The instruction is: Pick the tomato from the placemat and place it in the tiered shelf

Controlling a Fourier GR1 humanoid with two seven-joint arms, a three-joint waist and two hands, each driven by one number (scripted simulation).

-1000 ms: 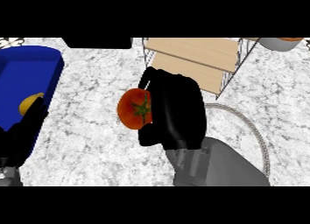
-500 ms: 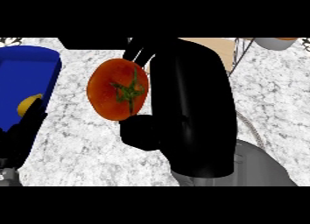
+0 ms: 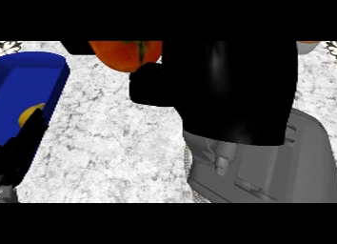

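The tomato [image 3: 125, 54] is red-orange and glossy, with a dark green stem patch showing on its right side. Only its lower part is visible, cut off along the top of the view. It is off the counter, held up high against the black right hand [image 3: 227, 90], whose thumb curls just below and to its right. Only a bit of the placemat's edge shows, and the tiered shelf cannot be made out.

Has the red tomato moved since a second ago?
Yes. The round red tomato, held in the black right hand, has gone up the view, now cut by the top edge, well above the yellow object in the blue tray.
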